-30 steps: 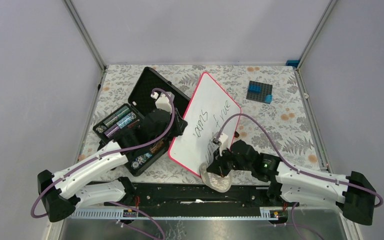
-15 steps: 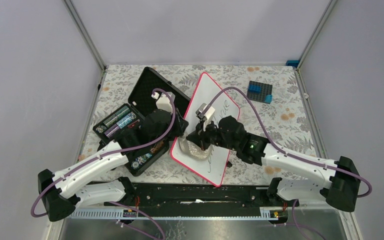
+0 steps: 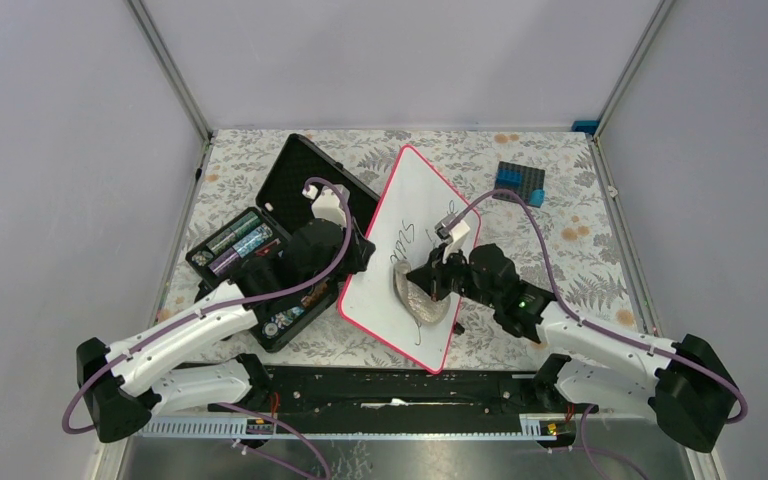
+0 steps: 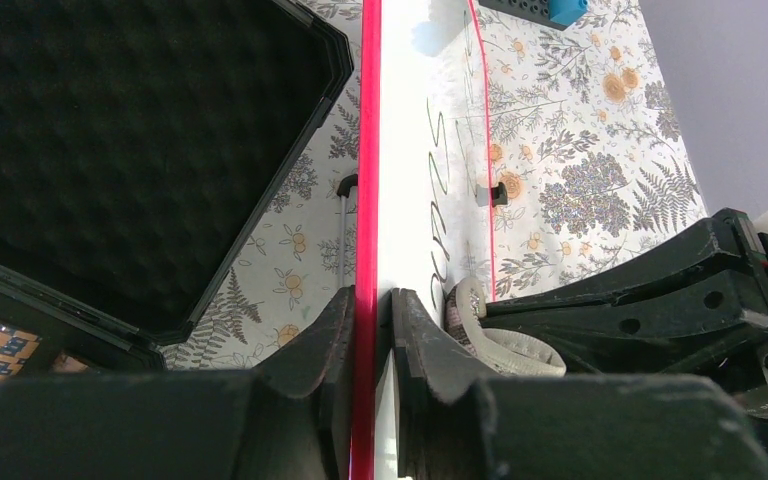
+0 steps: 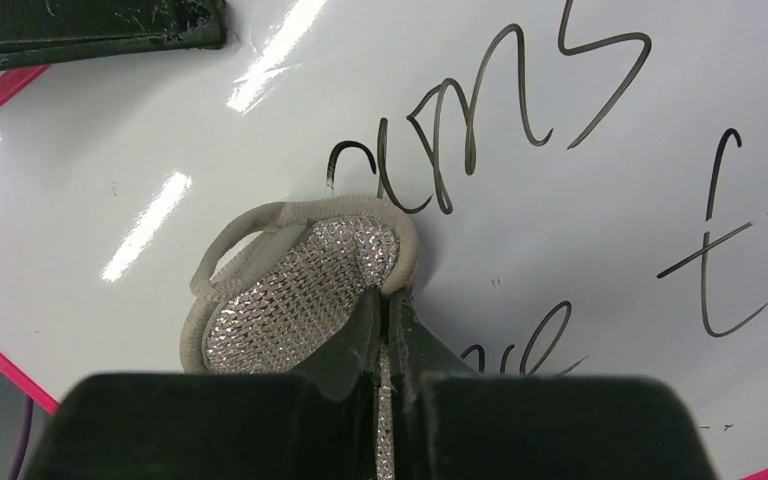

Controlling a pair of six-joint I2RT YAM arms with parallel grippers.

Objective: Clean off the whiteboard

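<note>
The whiteboard (image 3: 412, 200) is white with a red-pink rim and lies tilted across the table's middle. Black handwriting (image 5: 480, 120) remains on it. My left gripper (image 3: 352, 262) is shut on the board's left rim (image 4: 368, 200), one finger on each side. My right gripper (image 3: 430, 285) is shut on a grey sparkly scrubbing pad (image 3: 418, 300) and presses it on the board's lower half. In the right wrist view the pad (image 5: 290, 290) lies just below the letters, touching the first one. The pad also shows in the left wrist view (image 4: 495, 340).
An open black foam-lined case (image 3: 270, 235) with stacks of coloured poker chips lies left of the board, its lid (image 4: 110, 140) close to my left gripper. A dark plate with blue bricks (image 3: 518, 183) sits at the back right. The tablecloth (image 3: 570, 250) is floral.
My right gripper swept the pad from the board's near edge up across the board to the left, then back right a little. Part of the writing is gone. The left arm has held still.
</note>
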